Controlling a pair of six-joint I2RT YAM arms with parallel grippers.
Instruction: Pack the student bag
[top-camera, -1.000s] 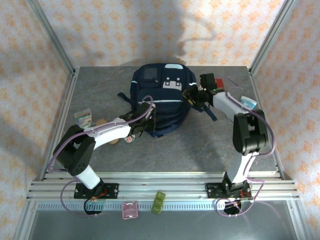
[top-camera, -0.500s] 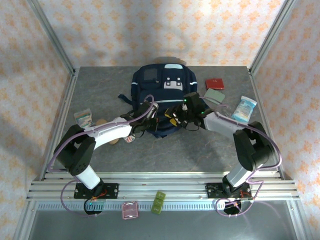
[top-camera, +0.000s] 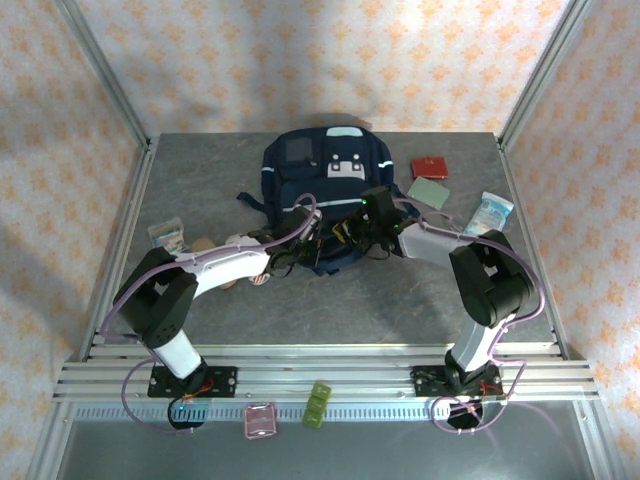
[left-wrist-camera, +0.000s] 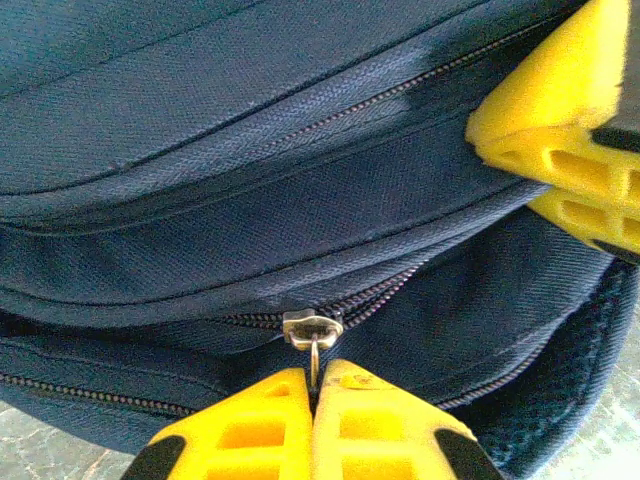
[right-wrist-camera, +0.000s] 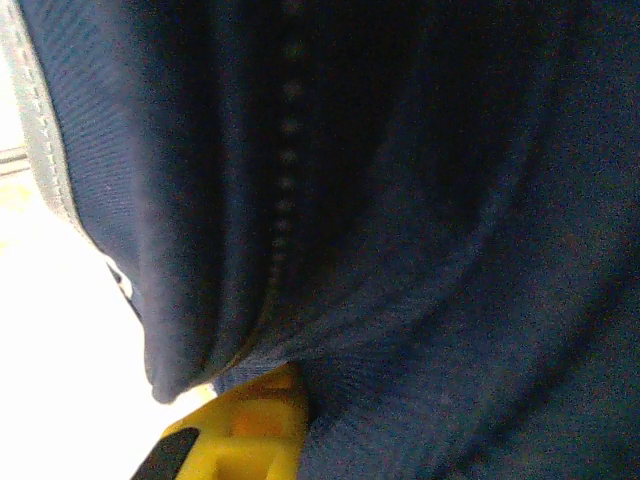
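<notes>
- Where the near rail (top-camera: 400, 380) is running in front of the arm bases, two small things are being seen from above: one pink piece (top-camera: 260, 420) and one green piece (top-camera: 318, 405).
- Further in, the left gripper (left-wrist-camera: 312, 395) is being shown by its own wrist camera with both yellow fingers pressed together. A metal zip pull (left-wrist-camera: 314, 362) is being pinched between them, just below its slider (left-wrist-camera: 311, 327). From above, that detail is too small to be told.
- In the same close view, the right gripper (left-wrist-camera: 500, 165) is being seen closed on a fold of navy fabric. At the right wrist, one yellow finger (right-wrist-camera: 255, 425) is being covered by that cloth.
- One student bag (top-camera: 325, 190) is being kept front-up on the grey table (top-camera: 400, 290), mid-width towards the far wall, with its near edge at both grippers.
- One small packet (top-camera: 166, 235) is lying well left of the bag.
- Three things are lying to the right of the bag: a blue-white packet (top-camera: 490, 213), a grey-green flat (top-camera: 428, 191) and a red flat (top-camera: 430, 166). Their printing is too small to be read.
</notes>
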